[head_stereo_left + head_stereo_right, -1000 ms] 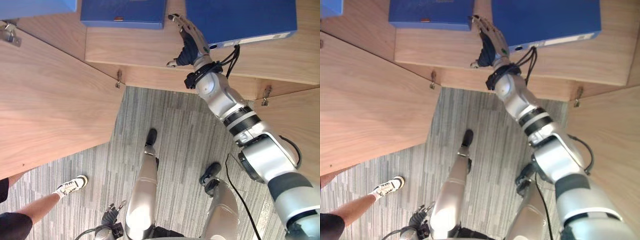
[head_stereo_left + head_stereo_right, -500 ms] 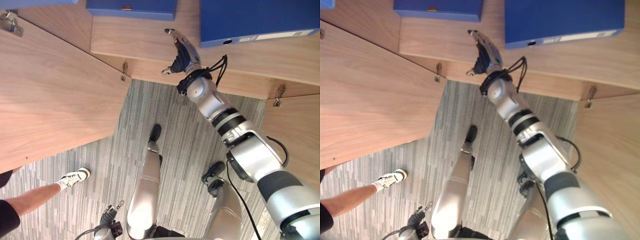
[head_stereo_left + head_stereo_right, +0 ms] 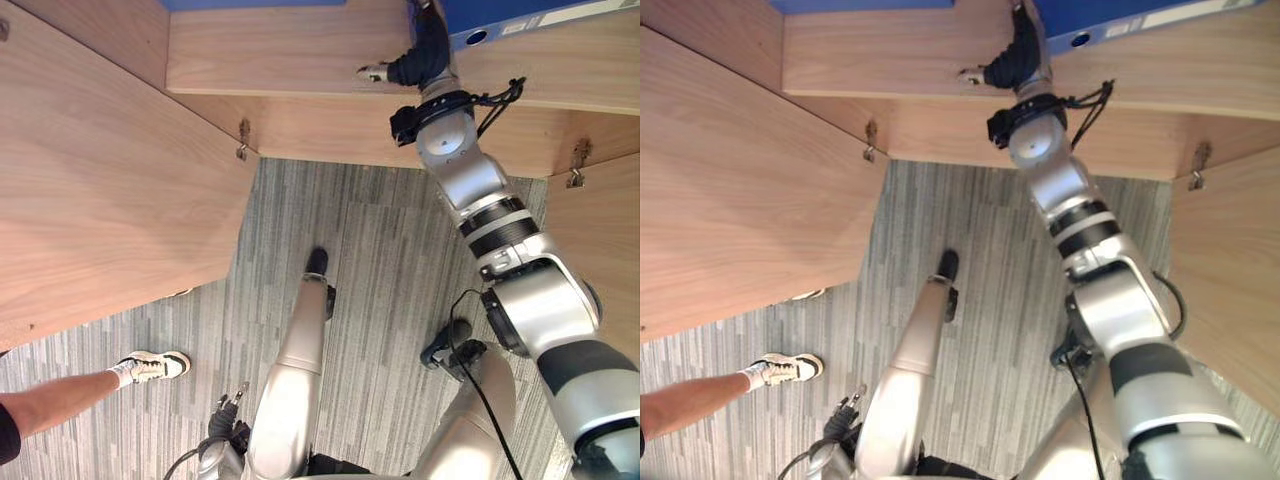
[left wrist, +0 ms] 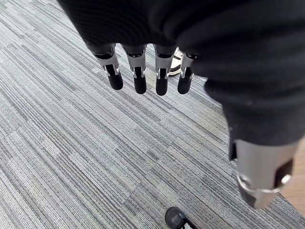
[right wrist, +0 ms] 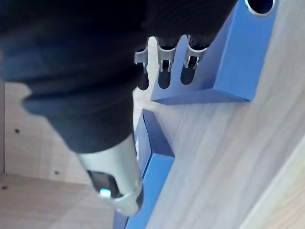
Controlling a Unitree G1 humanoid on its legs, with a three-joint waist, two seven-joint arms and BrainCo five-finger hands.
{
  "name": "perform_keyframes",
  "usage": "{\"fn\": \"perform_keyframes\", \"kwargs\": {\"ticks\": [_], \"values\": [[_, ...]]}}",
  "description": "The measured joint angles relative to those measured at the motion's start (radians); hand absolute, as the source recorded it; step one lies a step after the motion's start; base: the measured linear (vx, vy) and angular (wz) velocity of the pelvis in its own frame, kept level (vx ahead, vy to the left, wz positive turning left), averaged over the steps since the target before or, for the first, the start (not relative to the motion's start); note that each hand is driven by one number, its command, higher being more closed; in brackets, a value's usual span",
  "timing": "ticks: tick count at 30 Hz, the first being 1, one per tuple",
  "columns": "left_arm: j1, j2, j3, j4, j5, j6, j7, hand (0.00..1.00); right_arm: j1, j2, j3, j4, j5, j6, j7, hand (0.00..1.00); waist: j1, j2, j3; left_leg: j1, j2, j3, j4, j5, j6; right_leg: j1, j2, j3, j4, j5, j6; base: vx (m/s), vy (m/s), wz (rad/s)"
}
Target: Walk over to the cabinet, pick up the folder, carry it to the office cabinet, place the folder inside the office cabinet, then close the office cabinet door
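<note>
Fingers (image 5: 164, 62) straight, empty: right hand (image 5: 95, 62) beside boxy blue folder (image 5: 231, 62) on wood-grain shelf (image 5: 224, 157), left hand (image 4: 143, 28) above carpet (image 4: 95, 157).

Folder (image 3: 472, 14) (blue) past top edge

A pale wooden shelf (image 3: 300, 45) carries two blue folders. The larger blue folder (image 5: 224, 62) lies with its spine, which has a round finger hole, turned toward the shelf's front edge. The second blue folder (image 5: 155, 171) lies to the left of the larger one, apart from it, with a strip of bare wood between them. Below and in front of the larger folder, grey striped carpet covers the floor (image 3: 390, 260). A person's white sneaker (image 3: 148, 366) stands on it, well off to the left.
</note>
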Motion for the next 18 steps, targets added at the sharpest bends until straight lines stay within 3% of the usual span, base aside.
{"fn": "perform_keyframes", "kwargs": {"ticks": [6,11,18], "values": [[0.000,-0.001,0.003,-0.023,-0.004,0.000,0.002,0.00,-0.086,-0.086,0.023,0.051,0.200,-0.014,0.042,0.00,-0.020,-0.010,0.004,-0.027,-0.002,-0.002,0.000,0.004,0.005,-0.026,-0.001,-0.002,0.000,0.003,0.002,0.05,0.030,0.02],[0.001,-0.003,0.021,-0.042,-0.004,0.002,0.001,0.00,-0.188,-0.185,0.151,0.147,0.284,-0.007,0.091,0.00,-0.045,-0.026,0.014,-0.028,-0.001,-0.003,-0.010,0.008,0.004,-0.030,-0.002,-0.005,0.001,0.003,0.002,0.02,0.008,0.01],[0.001,-0.001,0.044,-0.052,-0.003,0.004,-0.002,0.00,-0.277,-0.277,0.195,0.198,0.357,-0.004,0.099,0.00,-0.069,-0.054,0.026,-0.028,0.003,-0.006,-0.027,0.021,-0.001,-0.035,0.000,-0.008,0.000,0.004,0.003,0.00,0.002,0.01]]}}
